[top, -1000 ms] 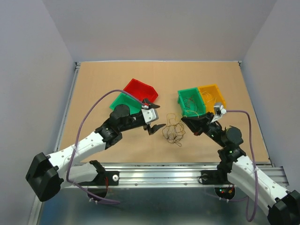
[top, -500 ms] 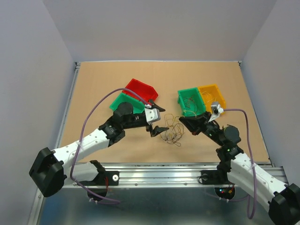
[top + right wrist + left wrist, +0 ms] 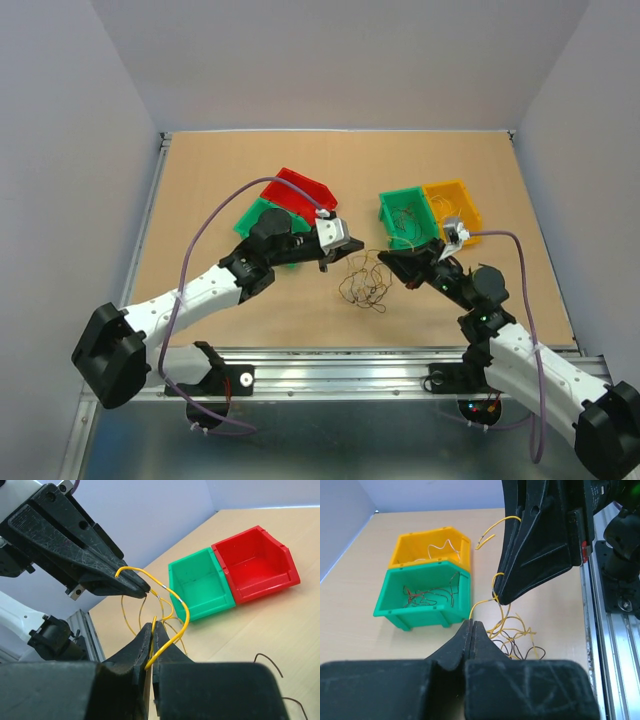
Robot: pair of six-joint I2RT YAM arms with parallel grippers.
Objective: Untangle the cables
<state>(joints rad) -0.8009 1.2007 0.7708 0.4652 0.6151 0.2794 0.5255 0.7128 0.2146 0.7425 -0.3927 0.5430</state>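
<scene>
I grip one yellow wire (image 3: 186, 614) in my closed left claw (image 3: 471, 625) and right claw (image 3: 151, 627); it spans crosswise between them above the cables (image 3: 363, 283).

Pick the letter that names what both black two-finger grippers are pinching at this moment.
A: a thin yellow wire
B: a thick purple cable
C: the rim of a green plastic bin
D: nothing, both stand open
A: the left gripper and the right gripper are each shut on the thin yellow wire, which arcs from one set of fingertips to the other.
</scene>
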